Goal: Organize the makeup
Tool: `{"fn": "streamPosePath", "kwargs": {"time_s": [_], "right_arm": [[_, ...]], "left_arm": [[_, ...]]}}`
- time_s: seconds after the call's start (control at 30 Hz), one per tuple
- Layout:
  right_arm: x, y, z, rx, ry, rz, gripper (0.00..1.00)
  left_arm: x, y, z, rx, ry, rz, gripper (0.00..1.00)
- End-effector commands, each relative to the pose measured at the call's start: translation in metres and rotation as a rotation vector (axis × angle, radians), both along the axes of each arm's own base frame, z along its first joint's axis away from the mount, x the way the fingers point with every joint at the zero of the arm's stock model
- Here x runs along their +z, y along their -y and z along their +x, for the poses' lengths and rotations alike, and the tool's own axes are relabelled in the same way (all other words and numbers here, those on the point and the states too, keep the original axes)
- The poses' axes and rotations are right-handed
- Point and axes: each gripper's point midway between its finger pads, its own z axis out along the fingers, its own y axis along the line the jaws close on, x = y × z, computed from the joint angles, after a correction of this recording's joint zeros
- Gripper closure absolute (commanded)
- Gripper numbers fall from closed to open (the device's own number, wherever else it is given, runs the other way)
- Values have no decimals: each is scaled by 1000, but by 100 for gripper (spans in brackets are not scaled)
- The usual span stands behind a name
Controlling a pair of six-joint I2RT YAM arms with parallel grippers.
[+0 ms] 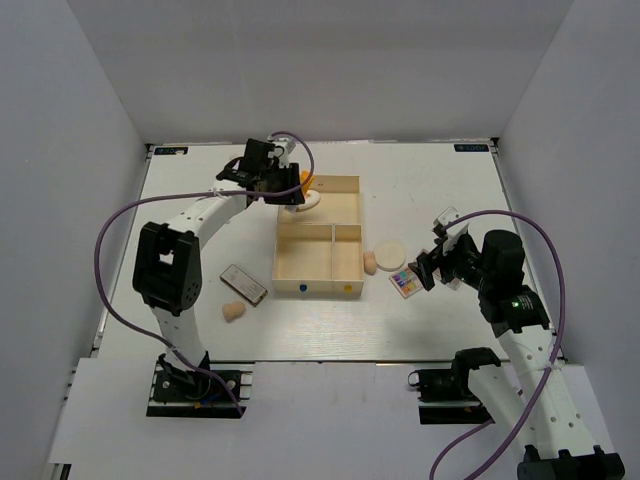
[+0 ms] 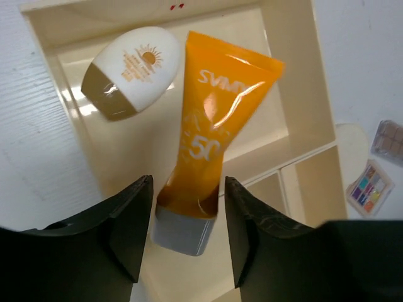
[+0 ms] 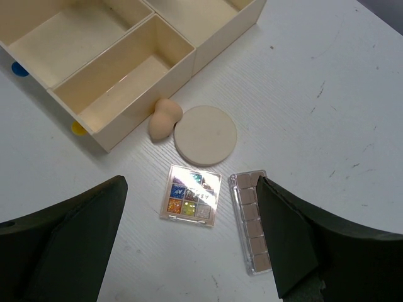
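Note:
My left gripper (image 1: 280, 190) is open over the far compartment of the pale wooden box (image 1: 275, 250). In the left wrist view its jaws stand either side of the grey cap of the orange tube (image 2: 211, 126), with gaps on both sides. The white teardrop piece (image 2: 132, 72) lies beside the tube in the same compartment. My right gripper (image 1: 425, 268) is open above the table, right of the box. Below it lie the multicoloured palette (image 3: 191, 195) and a brown palette (image 3: 250, 229). The round cream puff (image 3: 205, 134) and a beige sponge (image 3: 165, 117) lie by the box wall (image 3: 220, 43).
A dark flat palette (image 1: 243, 283) and a second beige sponge (image 1: 233, 312) lie on the table left of the box. The two near compartments of the box hold nothing. White walls enclose the table on three sides.

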Motion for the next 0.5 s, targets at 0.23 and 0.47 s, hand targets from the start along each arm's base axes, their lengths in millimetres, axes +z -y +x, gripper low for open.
{"fn": "streamPosePath", "kwargs": {"time_s": [0.23,0.47], "right_arm": [[6,-1,3,-3,33,8,11],[0,-3,4,11,13,7,11]], "left_arm": [[6,15,25,83,46,28,26],[47,4,16,102,137,24,26]]}}
